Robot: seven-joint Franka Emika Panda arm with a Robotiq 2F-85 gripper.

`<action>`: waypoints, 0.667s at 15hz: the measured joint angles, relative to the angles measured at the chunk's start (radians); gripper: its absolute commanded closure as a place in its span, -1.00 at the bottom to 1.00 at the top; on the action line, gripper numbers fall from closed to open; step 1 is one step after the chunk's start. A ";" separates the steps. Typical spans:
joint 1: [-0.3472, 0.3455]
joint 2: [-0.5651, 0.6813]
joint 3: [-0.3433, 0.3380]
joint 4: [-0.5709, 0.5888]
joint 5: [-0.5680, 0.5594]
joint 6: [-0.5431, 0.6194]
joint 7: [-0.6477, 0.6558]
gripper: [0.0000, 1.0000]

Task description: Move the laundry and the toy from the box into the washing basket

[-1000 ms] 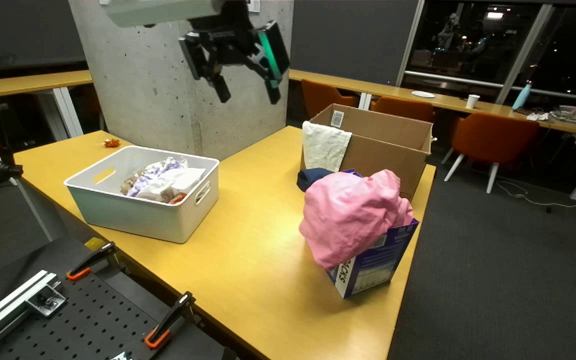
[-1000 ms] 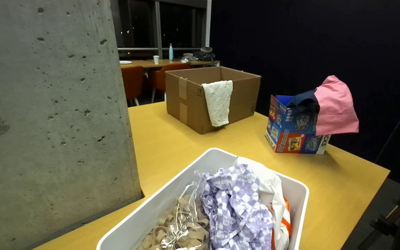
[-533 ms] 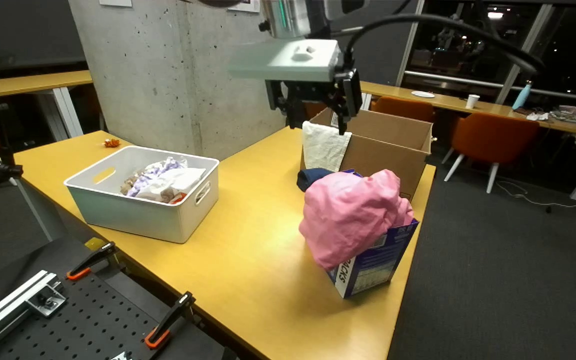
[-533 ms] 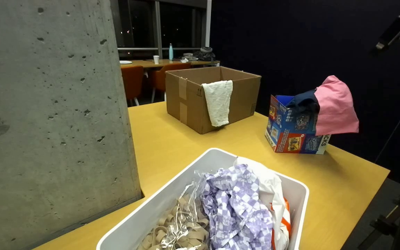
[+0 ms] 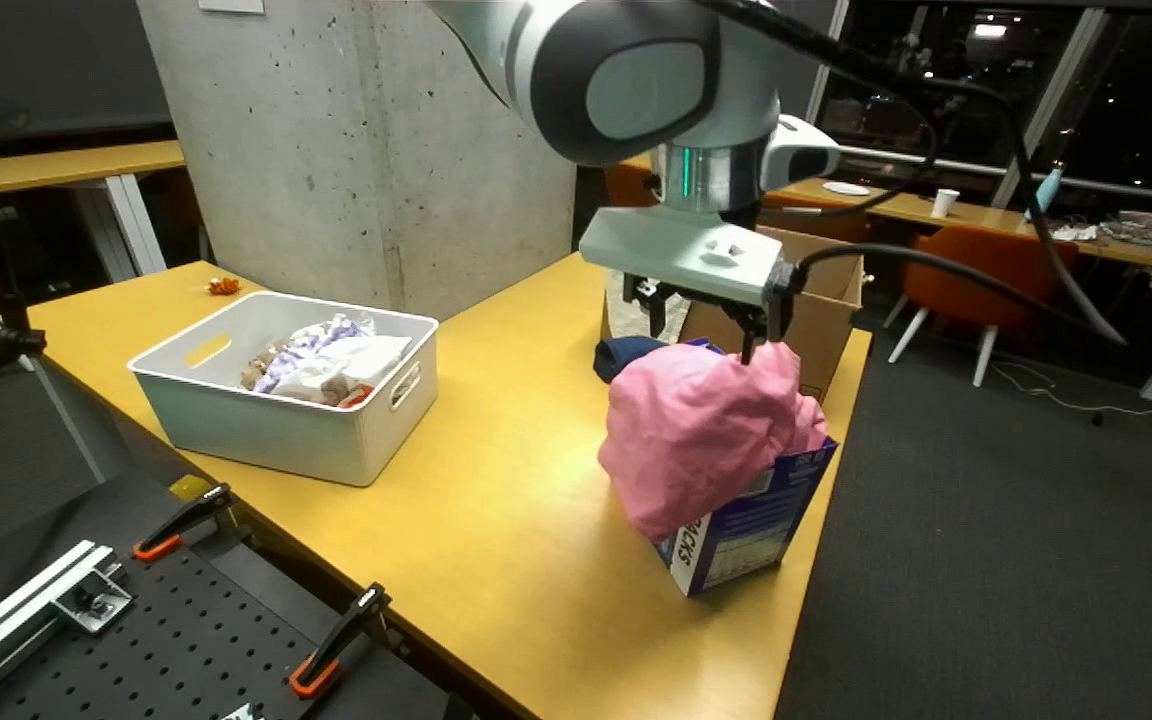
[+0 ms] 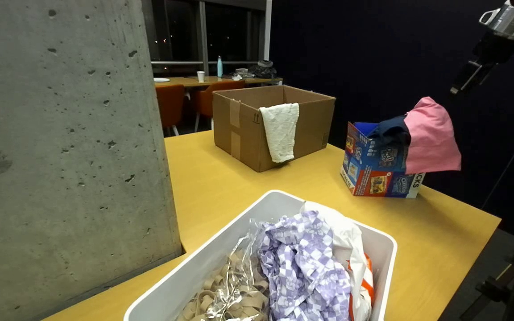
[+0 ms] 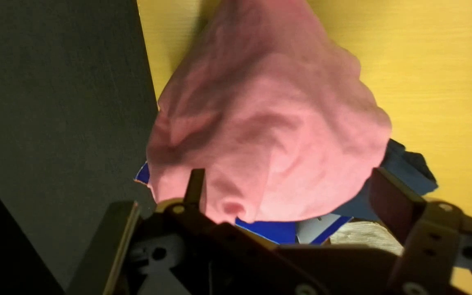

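Pink cloth (image 7: 273,119) droops over the blue snack carton (image 6: 375,167); in the wrist view most of it lies toward twelve o'clock from the gripper (image 7: 288,169); its fingers (image 7: 391,200) are spread wide, empty, seemingly ready to nip it.

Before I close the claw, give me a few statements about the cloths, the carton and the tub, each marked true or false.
1. The claw is open. True.
2. The pink cloth and the navy cloth drape over the carton. True.
3. The claw grips the pink cloth. False: it holds nothing.
4. A purple-checked piece lies in the tub. True.
5. The carton stands in the tub. False: it stands directly on the table.
6. The claw is nearer to the tub than to the pink cloth. False: it is nearer to the pink cloth.
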 measured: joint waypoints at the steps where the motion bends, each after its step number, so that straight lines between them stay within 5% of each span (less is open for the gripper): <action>1: -0.023 0.038 0.013 0.034 0.000 -0.013 0.001 -1.00; 10: -0.106 0.267 0.099 0.308 -0.007 -0.111 0.023 -1.00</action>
